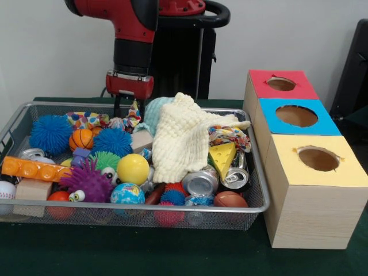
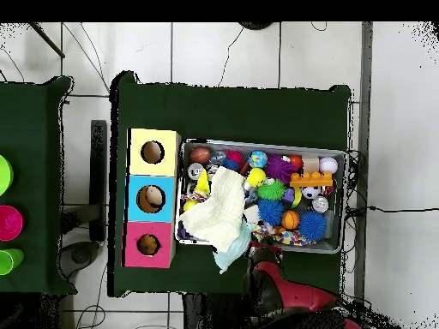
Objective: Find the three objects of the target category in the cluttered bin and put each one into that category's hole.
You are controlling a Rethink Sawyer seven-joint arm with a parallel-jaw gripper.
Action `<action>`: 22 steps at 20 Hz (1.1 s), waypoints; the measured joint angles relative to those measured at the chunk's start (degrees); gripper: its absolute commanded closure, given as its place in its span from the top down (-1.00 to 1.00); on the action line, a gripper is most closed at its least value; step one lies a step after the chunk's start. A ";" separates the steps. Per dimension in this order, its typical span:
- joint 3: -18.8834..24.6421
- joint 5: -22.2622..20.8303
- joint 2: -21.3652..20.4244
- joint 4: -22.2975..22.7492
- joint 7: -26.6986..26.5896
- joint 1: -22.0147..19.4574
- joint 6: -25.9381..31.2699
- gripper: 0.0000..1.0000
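A wire mesh bin (image 1: pixel 144 208) (image 2: pixel 340 156) holds a heap of toys. A cream knitted cloth (image 1: pixel 179 138) (image 2: pixel 216 212) lies over its middle, with a pale blue cloth (image 1: pixel 154 111) behind it. Around them lie blue spiky balls (image 1: pixel 50 133), a small basketball (image 1: pixel 81 138), a yellow ball (image 1: pixel 133 168), a purple spiky ball with eyes (image 1: pixel 87 181), a cheese wedge (image 1: pixel 222 158) and crushed cans (image 1: pixel 200 182). My gripper (image 1: pixel 129 109) reaches open down inside the bin's far rim, at a patterned cloth toy (image 1: pixel 132 118), and holds nothing.
Beside the bin stand three wooden boxes, each with a round hole: red top (image 1: pixel 281 84) (image 2: pixel 148 245), blue top (image 1: pixel 296 116) (image 2: pixel 150 199), yellow top (image 1: pixel 318 158) (image 2: pixel 153 152). An orange brick (image 1: pixel 33 169), a wooden block (image 1: pixel 31 190) and a baseball (image 1: pixel 6 190) fill the bin's left end.
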 measured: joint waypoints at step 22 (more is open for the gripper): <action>4.21 -9.39 1.43 -10.86 0.00 -10.79 13.33 1.00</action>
